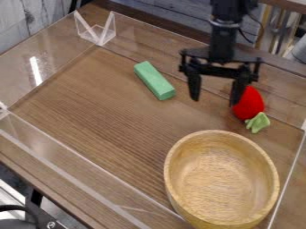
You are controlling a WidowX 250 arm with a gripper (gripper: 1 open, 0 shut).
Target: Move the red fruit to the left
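We see the gripper (220, 89) with jaws spread wide, gripping nothing, just left of the red fruit (250, 103); the wooden bowl (221, 182) sits below it.

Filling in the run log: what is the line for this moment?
stage: approach | gripper: jaws open, pointing down, empty | strawberry: on table, by right finger, not gripped | block: left of gripper | bowl: front, empty
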